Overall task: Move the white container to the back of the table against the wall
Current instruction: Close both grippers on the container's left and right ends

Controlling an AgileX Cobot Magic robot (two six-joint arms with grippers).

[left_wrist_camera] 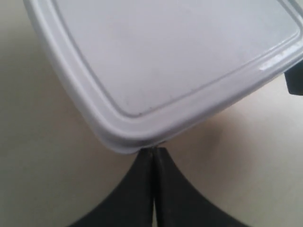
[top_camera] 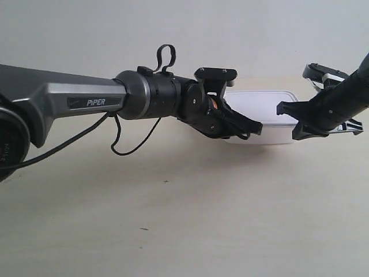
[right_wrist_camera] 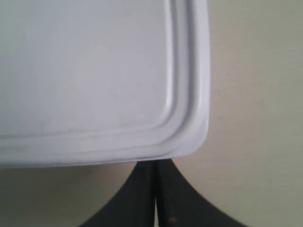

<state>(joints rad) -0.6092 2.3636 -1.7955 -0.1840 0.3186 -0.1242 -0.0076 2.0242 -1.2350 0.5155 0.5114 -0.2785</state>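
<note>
The white container (top_camera: 266, 109) lies on the table (top_camera: 184, 219), a short way in front of the wall (top_camera: 115, 29). The arm at the exterior view's left reaches in low, and its gripper (top_camera: 256, 128) touches the box's near side. The gripper (top_camera: 281, 108) of the arm at the exterior view's right meets the box's near right corner. In the left wrist view my left gripper (left_wrist_camera: 154, 150) is shut, its tips against a corner of the white container (left_wrist_camera: 175, 56). My right gripper (right_wrist_camera: 155, 161) is shut too, its tips under the rim of the white container (right_wrist_camera: 94, 71).
A black cable (top_camera: 124, 144) loops down from the arm at the exterior view's left, just above the table. A dark piece of the other gripper (left_wrist_camera: 295, 81) shows at the edge of the left wrist view. A few small dark specks (top_camera: 166, 182) mark the tabletop.
</note>
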